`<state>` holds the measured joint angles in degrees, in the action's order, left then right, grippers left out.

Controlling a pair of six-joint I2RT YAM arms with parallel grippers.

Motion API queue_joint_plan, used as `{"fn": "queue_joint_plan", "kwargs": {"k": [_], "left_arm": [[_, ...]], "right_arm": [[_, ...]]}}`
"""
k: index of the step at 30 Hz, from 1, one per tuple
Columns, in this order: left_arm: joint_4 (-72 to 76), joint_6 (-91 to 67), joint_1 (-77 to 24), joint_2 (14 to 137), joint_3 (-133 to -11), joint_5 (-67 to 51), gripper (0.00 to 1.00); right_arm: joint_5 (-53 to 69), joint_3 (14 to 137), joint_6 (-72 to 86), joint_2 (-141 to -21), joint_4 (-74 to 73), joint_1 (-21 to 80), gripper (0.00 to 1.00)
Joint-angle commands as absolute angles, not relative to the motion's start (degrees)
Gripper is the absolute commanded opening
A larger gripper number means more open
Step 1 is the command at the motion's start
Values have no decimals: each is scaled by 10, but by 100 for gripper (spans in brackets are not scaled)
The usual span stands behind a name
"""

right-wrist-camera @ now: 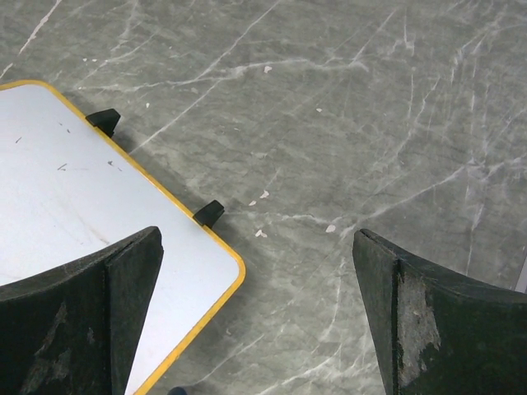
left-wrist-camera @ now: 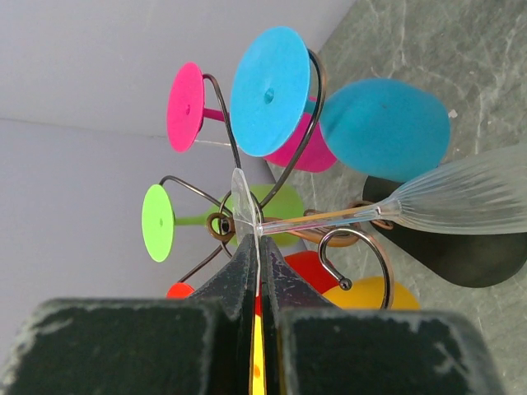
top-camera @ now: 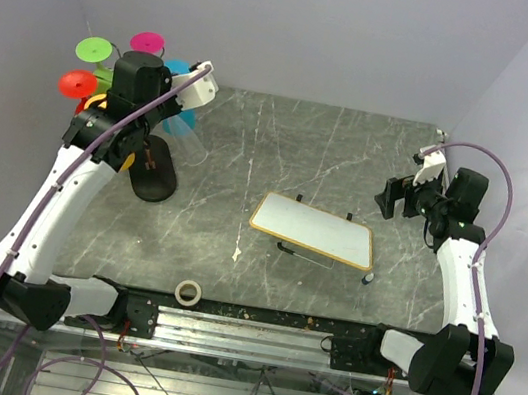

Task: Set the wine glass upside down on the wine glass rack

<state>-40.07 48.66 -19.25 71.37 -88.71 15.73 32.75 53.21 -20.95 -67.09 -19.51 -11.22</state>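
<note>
We saw one clear ribbed wine glass, foot pinched in the left gripper; one rack, five coloured glasses; right gripper spread.

Grey marble tabletop. On it: black oval rack base left, yellow-rimmed white board centre, pale tape roll at near edge.

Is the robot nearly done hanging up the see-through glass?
Nearly. Done: the clear wine glass is upside down at the wine glass rack, beside the coloured glasses. In hand: the left gripper is shut on its foot. Left: let go and back away. I cannot tell whether the stem sits fully in a hook.
</note>
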Motion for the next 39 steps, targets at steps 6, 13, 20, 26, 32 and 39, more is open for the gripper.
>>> {"fn": "queue_joint_plan", "kwargs": {"k": [6, 13, 20, 26, 32, 39], "left_arm": [[-383, 497, -199, 703, -869, 205, 7], [-400, 508, -199, 685, -856, 217, 7], [-437, 526, -199, 673, -864, 197, 7], [-459, 534, -199, 666, -871, 182, 7], [-479, 552, -199, 663, -875, 155, 7], [-488, 558, -198, 661, -879, 135, 7]], "right_arm": [[339, 526, -208, -670, -181, -119, 100], [341, 525, -206, -671, -180, -120, 100], [341, 524, -206, -672, -180, -122, 100], [344, 523, -203, -674, -179, -126, 100], [346, 523, -201, -675, -179, -128, 100], [346, 523, -202, -680, -179, -129, 100]]}}
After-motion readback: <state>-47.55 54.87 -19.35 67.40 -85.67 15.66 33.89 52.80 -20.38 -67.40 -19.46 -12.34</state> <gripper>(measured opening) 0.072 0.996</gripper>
